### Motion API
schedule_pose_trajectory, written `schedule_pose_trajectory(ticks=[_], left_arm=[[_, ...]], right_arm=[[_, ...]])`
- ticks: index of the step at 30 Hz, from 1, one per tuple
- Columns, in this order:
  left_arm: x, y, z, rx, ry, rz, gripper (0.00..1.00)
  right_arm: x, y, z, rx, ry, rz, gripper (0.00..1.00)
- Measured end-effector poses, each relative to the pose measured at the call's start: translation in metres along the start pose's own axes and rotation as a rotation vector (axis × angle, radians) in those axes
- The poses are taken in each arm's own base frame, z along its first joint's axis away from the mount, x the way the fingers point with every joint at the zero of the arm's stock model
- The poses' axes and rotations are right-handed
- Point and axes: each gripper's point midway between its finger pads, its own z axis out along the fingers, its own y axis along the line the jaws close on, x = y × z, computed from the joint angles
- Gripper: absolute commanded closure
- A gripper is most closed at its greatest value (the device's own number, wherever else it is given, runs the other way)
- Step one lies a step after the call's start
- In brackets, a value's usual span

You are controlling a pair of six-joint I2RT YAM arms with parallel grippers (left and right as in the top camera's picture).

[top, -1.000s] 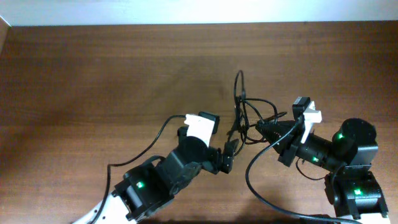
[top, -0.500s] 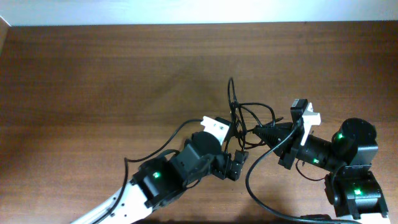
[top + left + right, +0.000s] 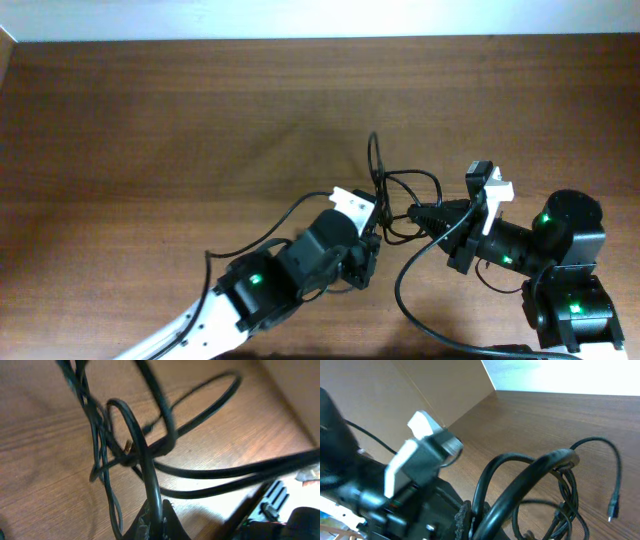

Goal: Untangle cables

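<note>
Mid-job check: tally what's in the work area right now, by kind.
1 tangle of cables; separate cords cannot be counted.
2 grippers: left gripper and right gripper, each shut on cables.
1 table.
Total: 4.

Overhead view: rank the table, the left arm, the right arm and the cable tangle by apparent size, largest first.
1. Table, filling most of the frame.
2. Left arm and right arm: too close to rank.
3. Cable tangle, thin loops between them.
</note>
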Motion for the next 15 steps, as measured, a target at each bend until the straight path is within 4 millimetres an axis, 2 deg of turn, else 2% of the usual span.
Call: schedule_pose_trajectory(ticks=[2, 4, 7, 10, 13, 14, 15], left_arm=[[-0.007, -0.002, -0.01, 0.008, -0.035, 0.001, 1.0], [-0.021, -0.002, -0.028, -0.001, -0.109, 0.001, 1.0], [-0.033, 0.011, -0.05, -0.072, -0.197, -0.028, 1.0], [-0.033, 0.035, -0.07, -0.192, -0.244, -0.098, 1.0], [-0.024, 0.052, -0.078, -0.27, -0.237, -0.158, 1.0], [-0.02, 0.056, -0.078, -0.289, -0.229, -0.178, 0.98], [-0.017, 0.06, -0.079, -0.303, -0.222, -0.198, 0.86]], right_arm=[[0.0, 0.0, 0.0, 0.0, 0.002, 0.003, 0.96], [0.002, 0.0, 0.0, 0.001, 0.006, 0.011, 0.96], [0.003, 0.0, 0.0, 0.002, 0.01, 0.018, 0.96], [0.003, 0.0, 0.0, 0.0, 0.01, 0.019, 0.96], [0.001, 0.001, 0.0, -0.004, 0.004, 0.013, 0.96], [0.0, 0.001, 0.0, -0.006, -0.001, 0.009, 0.96], [-0.002, 0.002, 0.0, -0.008, -0.007, 0.004, 0.96]])
